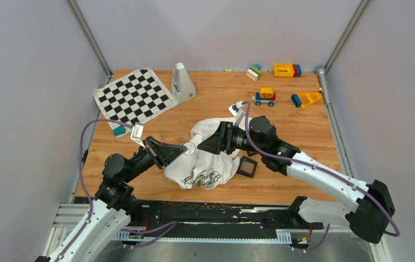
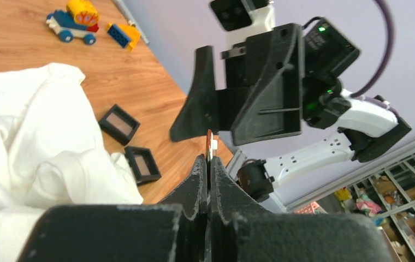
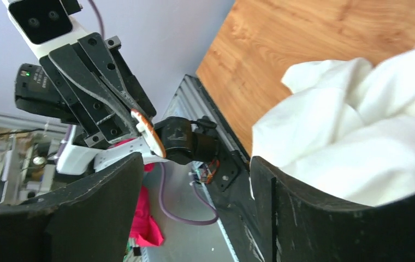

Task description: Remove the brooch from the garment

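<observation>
Brooch position comes first: the small round white brooch with an orange rim is pinched edge-on between the jaws of the left gripper. It is held just beside the left edge of the crumpled white cloth garment, and from the wrist views I judge it free of the fabric. The right gripper hovers over the garment with jaws spread, gripping nothing. To finish well, I would draw the left arm away slowly, watching for any cloth lifting with it, then set the brooch on bare wooden worktop.
</observation>
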You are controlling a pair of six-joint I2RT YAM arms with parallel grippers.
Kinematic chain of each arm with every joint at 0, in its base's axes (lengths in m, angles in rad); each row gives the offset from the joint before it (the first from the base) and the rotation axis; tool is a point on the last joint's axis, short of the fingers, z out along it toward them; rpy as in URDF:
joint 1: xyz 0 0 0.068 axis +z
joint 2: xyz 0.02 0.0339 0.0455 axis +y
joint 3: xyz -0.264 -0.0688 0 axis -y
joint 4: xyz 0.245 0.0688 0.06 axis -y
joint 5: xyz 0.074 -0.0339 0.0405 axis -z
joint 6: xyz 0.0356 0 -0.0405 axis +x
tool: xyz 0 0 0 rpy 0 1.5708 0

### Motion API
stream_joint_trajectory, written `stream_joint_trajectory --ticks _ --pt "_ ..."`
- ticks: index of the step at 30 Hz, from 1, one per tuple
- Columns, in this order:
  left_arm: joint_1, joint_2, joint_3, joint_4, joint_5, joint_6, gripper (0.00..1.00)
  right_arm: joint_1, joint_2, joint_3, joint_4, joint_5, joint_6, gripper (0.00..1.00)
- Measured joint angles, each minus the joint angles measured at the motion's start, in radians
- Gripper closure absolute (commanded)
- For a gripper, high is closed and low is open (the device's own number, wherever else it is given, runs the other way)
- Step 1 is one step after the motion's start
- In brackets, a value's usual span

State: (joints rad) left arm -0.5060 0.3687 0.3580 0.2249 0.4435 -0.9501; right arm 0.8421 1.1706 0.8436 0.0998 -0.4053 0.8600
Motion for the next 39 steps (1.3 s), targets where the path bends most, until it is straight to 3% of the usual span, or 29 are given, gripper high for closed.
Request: stream_joint_trajectory --ticks 5,9,15,21,25,30,33,36,39 --pt "-0.021 0.080 0.031 -0.068 0.037 0.055 1.00 -0.017 -0.169 -0.031 -0.201 0.126 -0.056 0.23" --pt "-0.146 0.191 0.061 -0.123 0.032 0.109 1.00 -0.042 -0.280 -0.049 -0.406 0.286 -0.063 0.20" --pt "-0.366 0.446 0.198 -0.221 -0.030 0.221 1.00 -0.052 -0.329 -0.090 -0.678 0.513 0.003 0.21" --pt "-0.422 0.727 0.276 -0.306 -0.130 0.273 1.00 -0.053 -0.344 -0.154 -0.813 0.634 0.067 0.25" --pt "-0.308 0.792 0.269 -0.385 -0.196 0.278 1.00 -0.053 -0.277 -0.154 -0.836 0.693 0.077 0.25" --pt "0.003 0.821 0.260 -0.396 -0.245 0.306 1.00 -0.053 -0.086 -0.114 -0.852 0.717 0.056 0.33" --pt "0.169 0.869 0.259 -0.388 -0.267 0.320 1.00 -0.053 0.016 -0.066 -0.850 0.714 0.024 0.43" --pt "0.272 0.910 0.259 -0.373 -0.267 0.348 1.00 -0.053 0.083 -0.016 -0.838 0.704 0.002 0.51" --pt "0.269 0.906 0.260 -0.357 -0.222 0.378 1.00 -0.053 0.115 0.005 -0.826 0.700 -0.007 0.54"
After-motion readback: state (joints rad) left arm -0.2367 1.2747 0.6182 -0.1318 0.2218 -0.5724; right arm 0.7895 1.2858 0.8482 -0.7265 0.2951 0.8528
